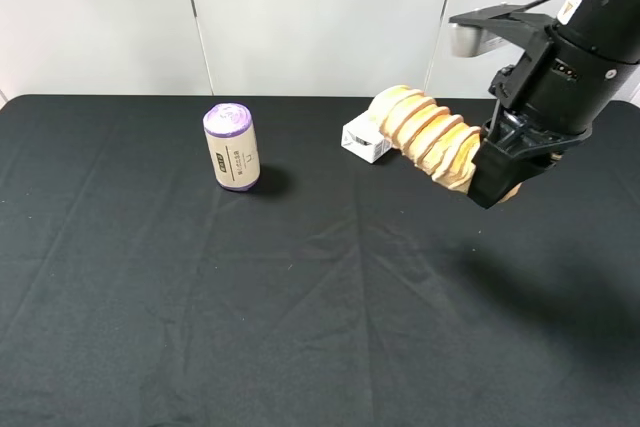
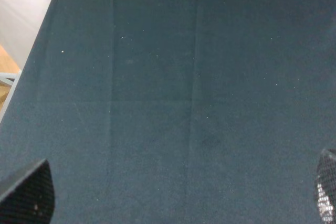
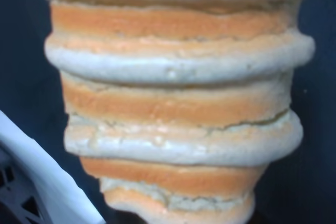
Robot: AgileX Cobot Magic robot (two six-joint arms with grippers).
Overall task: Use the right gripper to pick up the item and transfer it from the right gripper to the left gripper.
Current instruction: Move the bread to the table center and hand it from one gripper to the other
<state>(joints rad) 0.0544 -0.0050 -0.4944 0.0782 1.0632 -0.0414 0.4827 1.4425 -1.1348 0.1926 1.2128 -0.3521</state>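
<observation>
At the far right of the black cloth-covered table (image 1: 300, 327), the bulky black right gripper (image 1: 495, 182) clamps one end of a tan-orange ridged loaf (image 1: 425, 137), segmented like a bread roll. The loaf juts out leftward and away from the black fingers at a tilt and appears raised off the cloth, with the arm's shadow falling on the fabric below it. The right wrist camera is filled by the loaf's (image 3: 173, 103) pale crests and orange grooves.

The loaf's free end overlaps a small white-and-blue carton (image 1: 365, 139) lying on the table near the far edge. Whether the two touch cannot be told. Well apart to the left, a beige cylinder with a purple cap (image 1: 232, 147) stands upright.

The left gripper (image 2: 176, 198) is out of sight from the high camera. Its own wrist view shows two black fingertips (image 2: 26, 198) set wide apart, nothing between them, over bare dark cloth near the table's edge.
</observation>
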